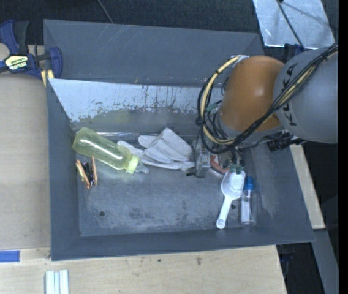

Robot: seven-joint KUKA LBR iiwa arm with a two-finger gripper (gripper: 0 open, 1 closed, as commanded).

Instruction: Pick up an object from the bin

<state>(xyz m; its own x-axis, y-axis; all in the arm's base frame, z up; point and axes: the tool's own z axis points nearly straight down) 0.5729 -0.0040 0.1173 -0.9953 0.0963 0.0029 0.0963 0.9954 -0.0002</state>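
Note:
My gripper (200, 166) is low in the bin, right of the middle, its fingertips at the right edge of a crumpled white cloth (165, 149). Just to its right lies a white plastic spoon (229, 195) with its bowl toward the gripper, and beside that a small clear tube with a blue cap (247, 202). The view does not let me tell how the fingers stand, and nothing is seen between them.
A pale yellow-green bottle (103, 149) lies on its side at the left, with a small dark and orange tool (86, 172) below it. The arm with its orange cover and cables hangs over the bin's right part.

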